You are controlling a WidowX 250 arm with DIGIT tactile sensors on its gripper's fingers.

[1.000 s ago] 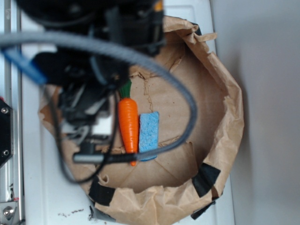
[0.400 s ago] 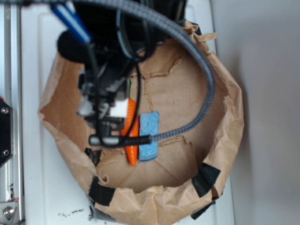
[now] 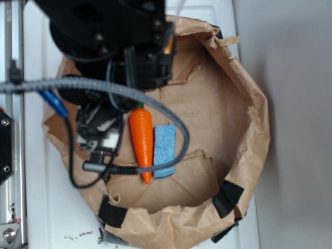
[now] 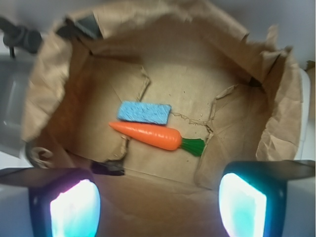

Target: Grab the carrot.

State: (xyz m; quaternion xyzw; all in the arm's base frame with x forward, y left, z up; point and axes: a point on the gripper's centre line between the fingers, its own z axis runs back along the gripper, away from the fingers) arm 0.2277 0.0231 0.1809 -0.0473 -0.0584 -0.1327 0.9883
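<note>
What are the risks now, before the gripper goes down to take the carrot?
1. The blue sponge lies right beside the carrot, so a finger may land on it or pinch both.
2. The gripper is open with the carrot ahead of it, not between the fingers, so closing here would likely miss.
3. The paper bag walls stand close around, and a finger may catch the rim.

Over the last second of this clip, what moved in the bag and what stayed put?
Only the arm moved: it swung over the carrot, covering part of it, then drew back toward the bag's left side. The pincer is open above the carrot, holding nothing. Carrot and blue sponge stayed side by side on the bag floor, unmoved and not grasped.
</note>
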